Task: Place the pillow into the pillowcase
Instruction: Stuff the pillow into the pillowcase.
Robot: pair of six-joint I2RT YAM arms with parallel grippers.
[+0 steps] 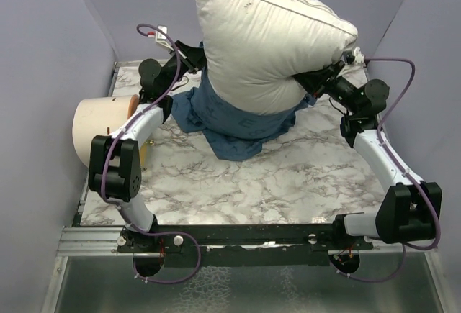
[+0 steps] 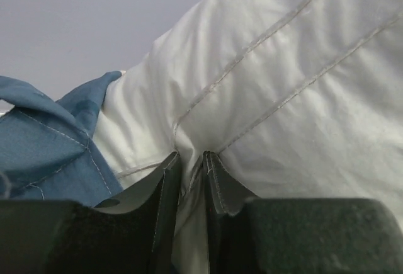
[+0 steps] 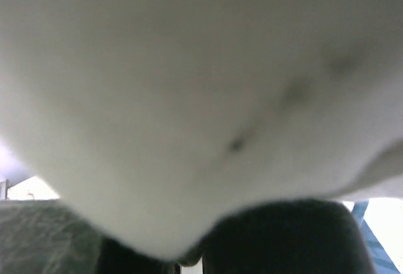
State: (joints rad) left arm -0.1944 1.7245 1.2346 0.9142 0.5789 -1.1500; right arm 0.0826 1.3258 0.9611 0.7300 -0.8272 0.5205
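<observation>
The pillow [image 1: 266, 39] stood upright at the far middle of the table [image 1: 288, 176], a plump white cushion of smooth woven cloth, puffed taut and coming to a point at its top left corner; a corded seam ran along its upper right edge, and the left wrist view showed twin lines of raised stitching crossing its skin. Its lower end sank into the pillowcase [image 1: 238, 122], a limp blue fabric sack lying crumpled in soft folds on the tabletop beneath it, with pale print showing faintly on the near side; a blue hem with pale stitching rose beside the pillow's left flank.

The left gripper [image 2: 192, 160] met the pillow from the far left; its dark, flat fingers [image 2: 169, 186] were drawn nearly together, pinching a creased fold of white cloth between them. The right gripper [image 1: 301, 80] pressed into the pillow's lower right side; its own camera was smothered by blurred white fabric, but those fingers were clamped nearly shut.

The table was glossy, white marble veined with grey; a cream cylinder [image 1: 97, 122] with a rounded face lay at its left edge; matte lavender walls [image 1: 65, 32] enclosed the scene.
</observation>
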